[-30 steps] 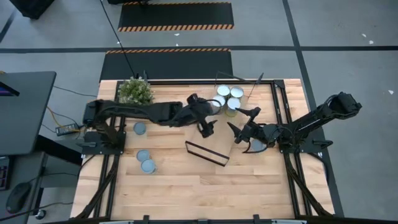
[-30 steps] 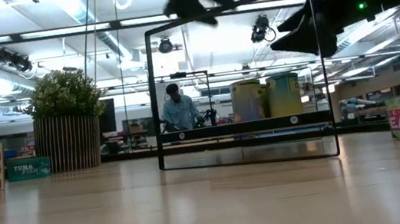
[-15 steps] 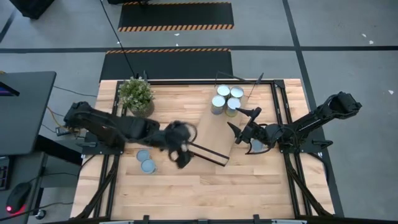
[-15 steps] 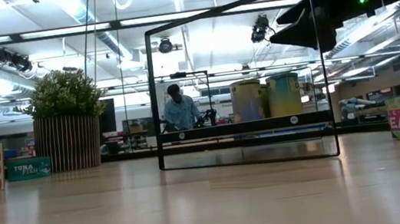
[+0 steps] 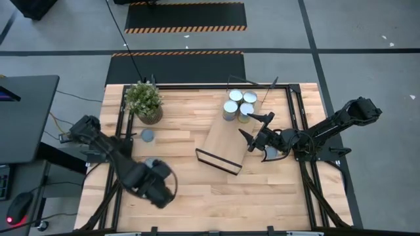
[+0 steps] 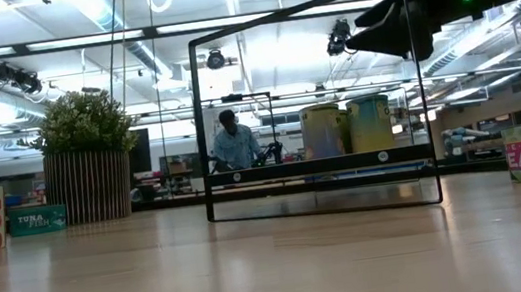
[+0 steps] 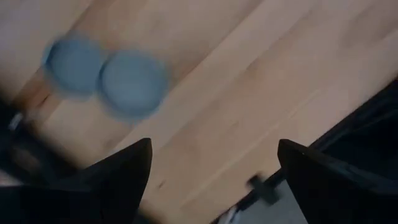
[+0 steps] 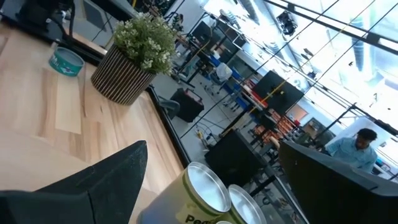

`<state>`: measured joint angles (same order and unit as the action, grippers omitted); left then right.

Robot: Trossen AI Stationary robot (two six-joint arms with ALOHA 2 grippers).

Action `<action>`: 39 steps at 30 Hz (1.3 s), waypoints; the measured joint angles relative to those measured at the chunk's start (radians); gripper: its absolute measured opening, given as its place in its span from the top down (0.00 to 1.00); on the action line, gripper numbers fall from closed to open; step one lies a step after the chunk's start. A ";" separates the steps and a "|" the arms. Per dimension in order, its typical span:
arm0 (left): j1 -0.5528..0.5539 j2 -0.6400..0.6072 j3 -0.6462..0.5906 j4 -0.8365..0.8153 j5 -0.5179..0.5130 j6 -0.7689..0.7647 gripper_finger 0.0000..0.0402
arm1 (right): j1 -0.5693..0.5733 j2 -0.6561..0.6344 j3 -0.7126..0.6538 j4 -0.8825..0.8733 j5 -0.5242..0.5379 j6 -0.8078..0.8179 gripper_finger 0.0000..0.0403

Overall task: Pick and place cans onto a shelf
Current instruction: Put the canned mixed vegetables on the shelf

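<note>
Left gripper [image 5: 161, 187] wide open, holding nothing, low over the front-left table [image 5: 197, 196]; two flat cans [image 7: 134, 84] just beside it, partly hidden under the arm, another can [image 5: 148, 135] near the plant [image 5: 144, 99]. Shelf [image 5: 223, 144] mid-table with four cans [image 5: 237, 105] at its far end. Right gripper [image 5: 252, 136] open, empty, just right of the shelf, near those four cans

- A black wire-framed shelf [image 6: 319, 166] stands mid-table, bearing four yellowish-green cylindrical cans [image 6: 347, 127].
- A potted green plant [image 6: 86, 154] sits left.
- A dark gripper [image 6: 396, 27] hangs upper right.
</note>
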<state>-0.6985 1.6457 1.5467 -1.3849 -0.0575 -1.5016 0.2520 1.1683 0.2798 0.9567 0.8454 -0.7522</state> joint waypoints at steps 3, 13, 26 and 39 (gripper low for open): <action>-0.054 0.024 0.001 -0.065 0.018 -0.068 0.12 | 0.000 0.000 0.000 0.000 -0.003 0.000 0.08; -0.119 0.119 -0.011 -0.178 0.032 -0.095 0.13 | 0.000 0.000 0.000 0.000 -0.038 0.022 0.08; -0.170 0.031 -0.392 0.144 0.097 -0.184 0.24 | -0.030 0.000 0.000 -0.002 -0.091 0.052 0.08; -0.140 -0.004 -0.512 0.276 -0.003 -0.170 0.22 | -0.033 0.000 0.000 -0.009 -0.101 0.054 0.08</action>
<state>-0.8386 1.6417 1.0351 -1.1085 -0.0610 -1.6720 0.2188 1.1687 0.2798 0.9482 0.7446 -0.6983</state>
